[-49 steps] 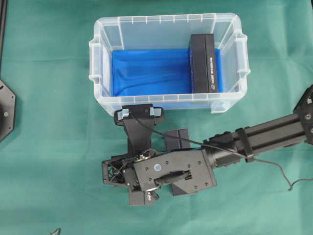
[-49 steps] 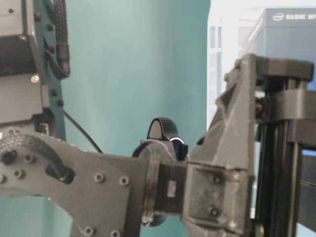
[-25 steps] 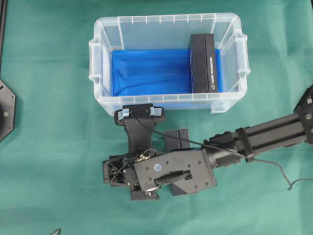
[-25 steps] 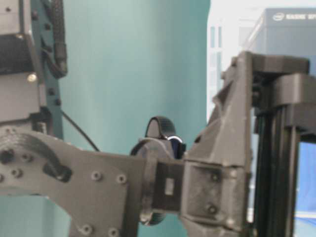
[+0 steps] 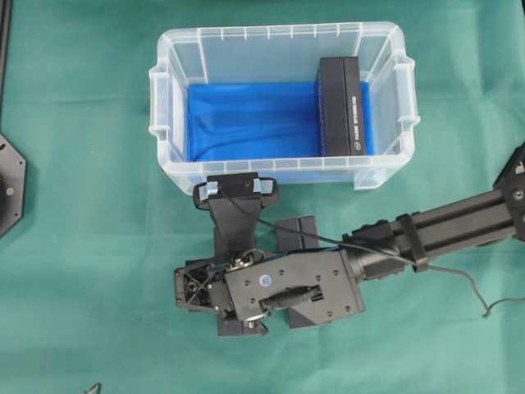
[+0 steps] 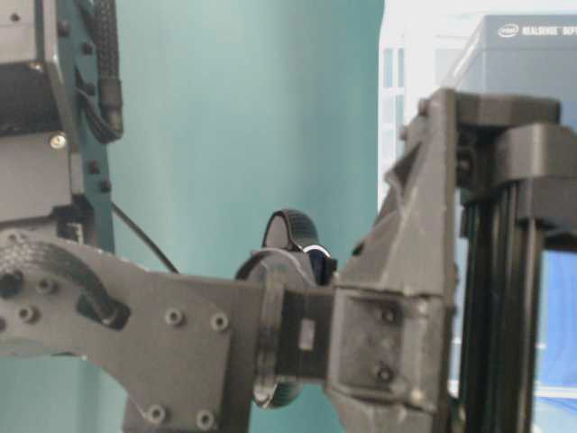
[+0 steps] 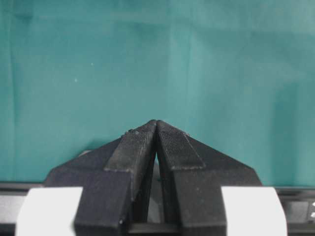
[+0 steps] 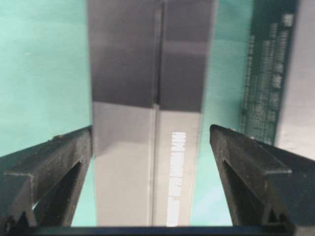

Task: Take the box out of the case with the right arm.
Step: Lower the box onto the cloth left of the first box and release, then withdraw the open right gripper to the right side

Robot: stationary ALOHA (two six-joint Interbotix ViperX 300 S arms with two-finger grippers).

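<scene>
Between spread fingers of right gripper (image 8: 151,130): dark box (image 8: 147,73), lying flat on green cloth (image 8: 44,73), outside case. Jaws wide, not clamped; cloth shows between box and one finger. Beyond gripper, near but apart: clear case (image 5: 164,74), blue-lined, second black box (image 5: 340,107) inside at one end. Left gripper (image 7: 156,123): jaws closed together, empty, over bare cloth.

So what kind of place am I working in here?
Likely a robotics lab bench: a green cloth covers the table, with a clear plastic case, three black boxes, and the right arm.
</scene>
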